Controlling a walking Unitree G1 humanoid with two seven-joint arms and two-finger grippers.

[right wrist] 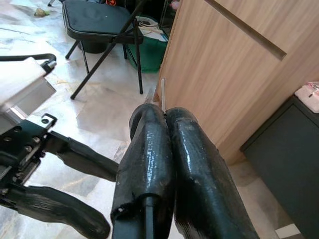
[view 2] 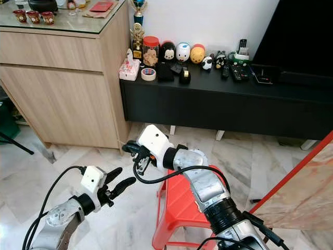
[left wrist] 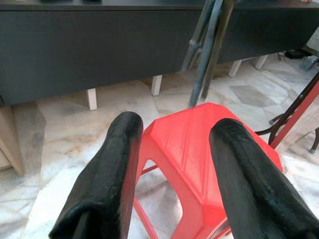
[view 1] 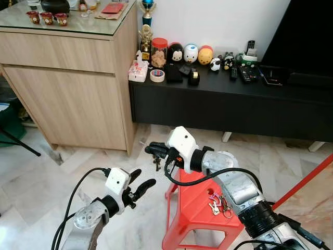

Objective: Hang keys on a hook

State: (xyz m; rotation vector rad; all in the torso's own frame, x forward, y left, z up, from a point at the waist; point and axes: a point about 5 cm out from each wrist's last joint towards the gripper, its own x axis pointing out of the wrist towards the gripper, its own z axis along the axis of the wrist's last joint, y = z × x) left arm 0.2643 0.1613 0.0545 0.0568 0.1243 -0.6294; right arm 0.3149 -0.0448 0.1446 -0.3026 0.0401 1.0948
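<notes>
My right gripper (view 1: 154, 150) is held out over the floor just left of the red stool (view 1: 195, 216), shut on a small dark key (view 1: 157, 164) that dangles below its fingertips. In the right wrist view the fingers (right wrist: 149, 149) are pressed together with a thin metal sliver (right wrist: 163, 93) sticking out at their tips. A second bunch of keys (view 1: 218, 204) with pink and white rings lies on the stool top beside my right forearm. My left gripper (view 1: 140, 185) stands open, low and left of the right one, holding nothing. Its fingers (left wrist: 109, 169) point toward the stool (left wrist: 199, 144).
A wooden cabinet (view 1: 67, 88) with a glass top stands at the left. A low black console (view 1: 234, 104) along the wall carries toys, a tape roll and remotes. A folding chair (right wrist: 99, 25) stands on the marble floor. A red bar (view 1: 307, 182) slants at the right.
</notes>
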